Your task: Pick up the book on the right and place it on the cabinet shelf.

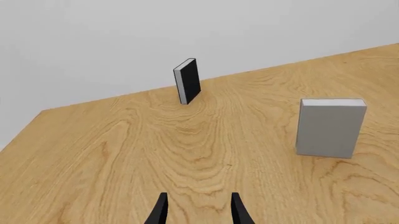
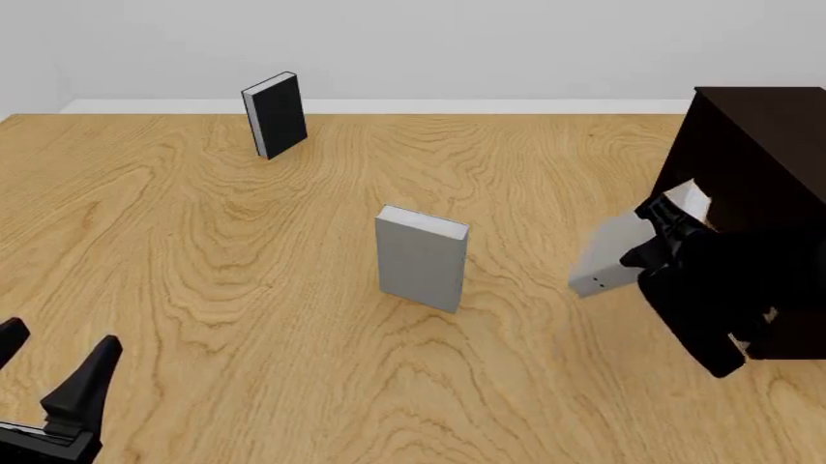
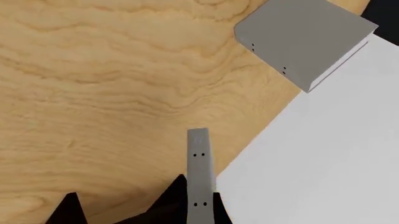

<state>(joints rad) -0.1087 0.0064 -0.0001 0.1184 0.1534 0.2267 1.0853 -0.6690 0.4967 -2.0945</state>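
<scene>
Left claw (image 2: 58, 372), 7 o'clock: fingers parted, nothing held | right claw (image 2: 661, 232), 3 o'clock: clamped on book (image 2: 617, 255), tilted, off counter (image 2: 258, 290), beside cabinet (image 2: 761, 155) | grey book (image 2: 421, 257), centre | black book (image 2: 275, 115), 11 o'clock

Readable text: we find none in any of the three views.
Book (image 2: 609, 257) spine: we see two small dark dots, no letters or numbers; in the right wrist view the narrow grey spine (image 3: 199, 172) carries two pairs of dots.
Thick grey book (image 2: 421, 259): we see a plain cover, no title or label.
Black book (image 2: 278, 114): we see a plain dark cover and pale page edges, nothing written.
Cabinet (image 2: 761, 145): we see plain dark wood, no brand or sign.
Surface (image 2: 193, 251): we see only wood grain.
</scene>
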